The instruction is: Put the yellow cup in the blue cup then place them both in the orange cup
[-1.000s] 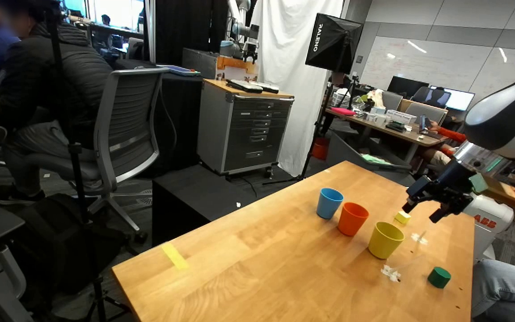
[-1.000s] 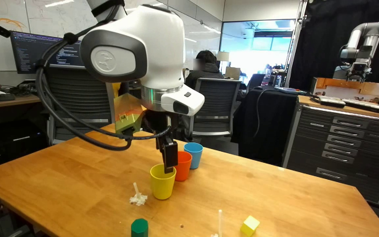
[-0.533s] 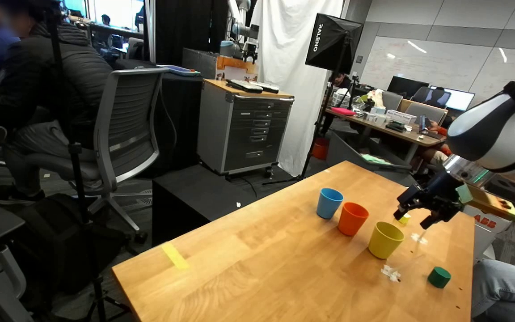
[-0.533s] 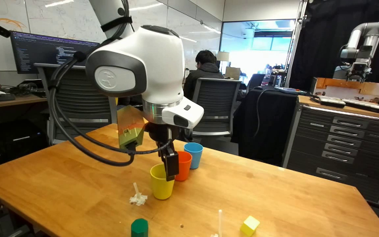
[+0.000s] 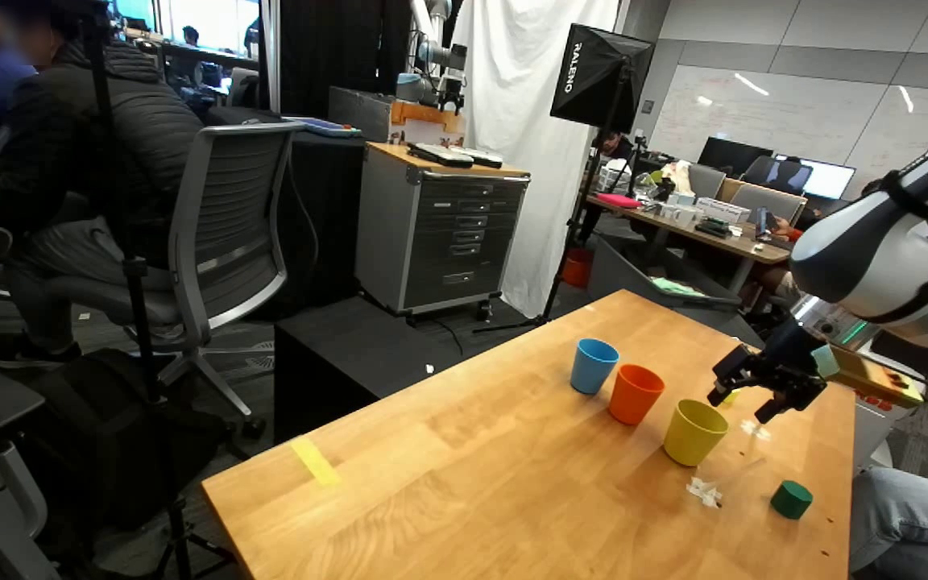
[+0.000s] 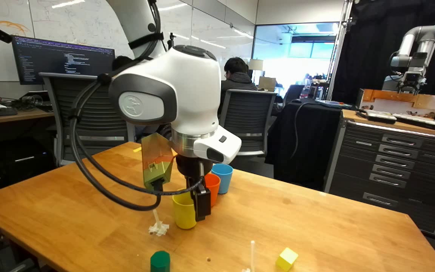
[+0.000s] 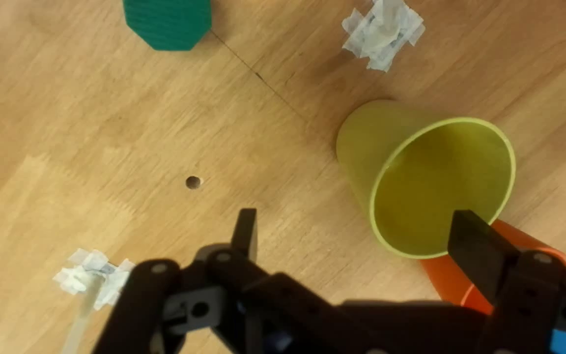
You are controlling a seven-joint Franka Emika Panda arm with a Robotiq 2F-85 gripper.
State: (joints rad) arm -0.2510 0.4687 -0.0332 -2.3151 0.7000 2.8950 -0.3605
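Note:
The yellow cup (image 5: 691, 439) stands upright on the table, also in an exterior view (image 6: 184, 213) and the wrist view (image 7: 376, 142). The orange cup (image 5: 633, 399) stands beside it, partly hidden behind my gripper in an exterior view (image 6: 213, 187) and under the yellow cup and a finger in the wrist view (image 7: 442, 278). The blue cup (image 5: 591, 370) stands past the orange one, also in an exterior view (image 6: 223, 177). My gripper (image 5: 737, 409) is open and empty, above the table beside the yellow cup. In the wrist view (image 7: 354, 212) its right fingertip overlaps the yellow cup's opening.
A dark green block (image 5: 791, 499) lies near the yellow cup. A small yellow block (image 6: 287, 259) lies on the table (image 5: 448, 483). Two taped spots with thin upright sticks (image 6: 158, 228) (image 6: 252, 257) stand near the cups.
My open gripper has moved down and closer to the yellow cup, now partly covering the yellow block in an exterior view. The cups have not moved.

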